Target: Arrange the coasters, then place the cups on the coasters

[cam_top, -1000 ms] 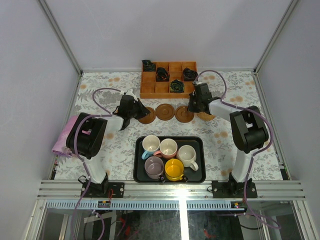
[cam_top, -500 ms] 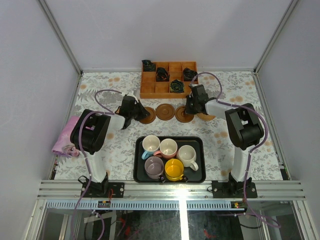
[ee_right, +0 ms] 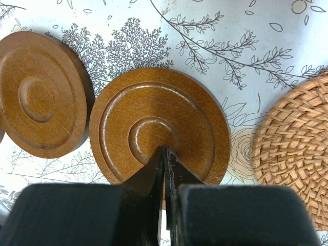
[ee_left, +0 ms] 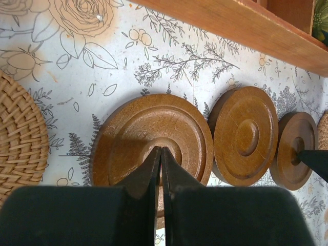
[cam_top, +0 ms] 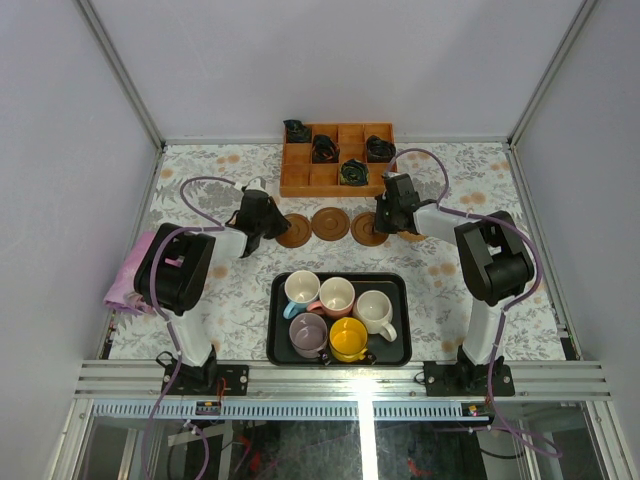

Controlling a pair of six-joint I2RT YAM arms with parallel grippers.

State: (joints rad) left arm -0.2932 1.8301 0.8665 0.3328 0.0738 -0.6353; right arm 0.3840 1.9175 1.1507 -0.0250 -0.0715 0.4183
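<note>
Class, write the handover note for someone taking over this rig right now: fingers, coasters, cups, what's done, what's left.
Left gripper: fingers shut, empty, tips over the centre of the left brown coaster.
Right gripper: shut, empty, over the right brown coaster.
Coasters: these two and the middle brown coaster sit in a row before the orange box, with the left woven coaster and right woven coaster at the ends.
Cups: all five cups are in the black tray.
Done: coasters roughly lined up.
Left: every cup onto a coaster.
</note>
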